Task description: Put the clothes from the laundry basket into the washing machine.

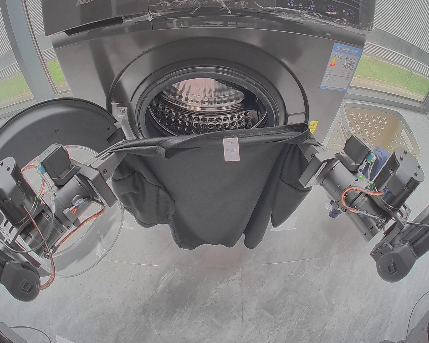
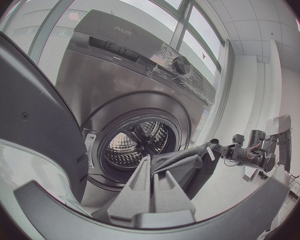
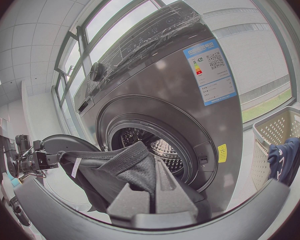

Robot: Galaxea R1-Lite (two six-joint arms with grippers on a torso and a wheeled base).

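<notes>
Between left hand [image 1: 113,156] and right hand [image 1: 312,160], before grey metal washing machine [image 1: 105,58]: dark cloth shirt [image 1: 209,191]; cream plastic laundry basket [image 1: 381,125] right of machine.

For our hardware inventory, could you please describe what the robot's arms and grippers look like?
Both arms are dark grey to black, built of cylindrical joint housings. Orange and black cables loop along each wrist, with a teal connector. The left gripper and right gripper carry boxy black camera blocks and grey, wedge-shaped fingers.
</notes>
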